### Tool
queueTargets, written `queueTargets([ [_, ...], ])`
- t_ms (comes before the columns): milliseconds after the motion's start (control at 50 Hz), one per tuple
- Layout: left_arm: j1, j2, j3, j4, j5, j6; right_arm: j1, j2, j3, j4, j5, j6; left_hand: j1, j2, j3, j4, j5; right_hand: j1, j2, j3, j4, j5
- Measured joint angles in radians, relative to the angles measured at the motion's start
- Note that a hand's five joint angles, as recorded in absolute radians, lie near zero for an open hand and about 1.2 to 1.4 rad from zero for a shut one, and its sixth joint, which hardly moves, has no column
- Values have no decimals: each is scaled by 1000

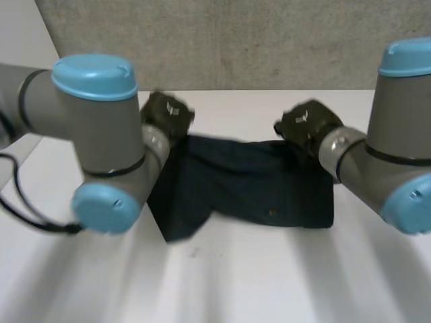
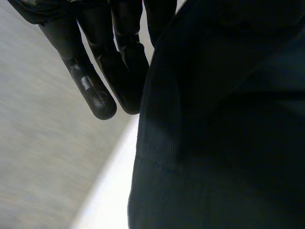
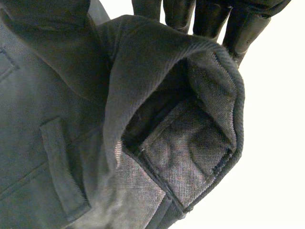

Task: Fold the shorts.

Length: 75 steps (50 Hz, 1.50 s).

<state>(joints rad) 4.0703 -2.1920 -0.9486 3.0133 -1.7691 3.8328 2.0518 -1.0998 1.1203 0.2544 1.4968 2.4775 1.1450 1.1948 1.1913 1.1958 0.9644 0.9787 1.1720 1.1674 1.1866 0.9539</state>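
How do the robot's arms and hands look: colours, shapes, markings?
The left arm and the right arm are thick grey tubes with round light-blue caps on the joints. The left hand and the right hand are black, each with a small pale mark on its back.

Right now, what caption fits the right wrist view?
Right hand at the dark shorts' turned-back waistband, grey lining and a belt loop exposed.

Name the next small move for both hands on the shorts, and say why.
Probably draw both hands toward the near edge together, carrying the far edge over. The left hand is at the shorts' far left corner, the right hand at the far right, where the waistband is turned up.
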Motion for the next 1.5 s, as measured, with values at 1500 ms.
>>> queueTargets([
  [1500, -2, 223, -508, 196, -28, -191, -130, 162, -202, 332, -210, 353, 0, 1, 1, 4, 0, -589, -730, -734, -756, -697],
])
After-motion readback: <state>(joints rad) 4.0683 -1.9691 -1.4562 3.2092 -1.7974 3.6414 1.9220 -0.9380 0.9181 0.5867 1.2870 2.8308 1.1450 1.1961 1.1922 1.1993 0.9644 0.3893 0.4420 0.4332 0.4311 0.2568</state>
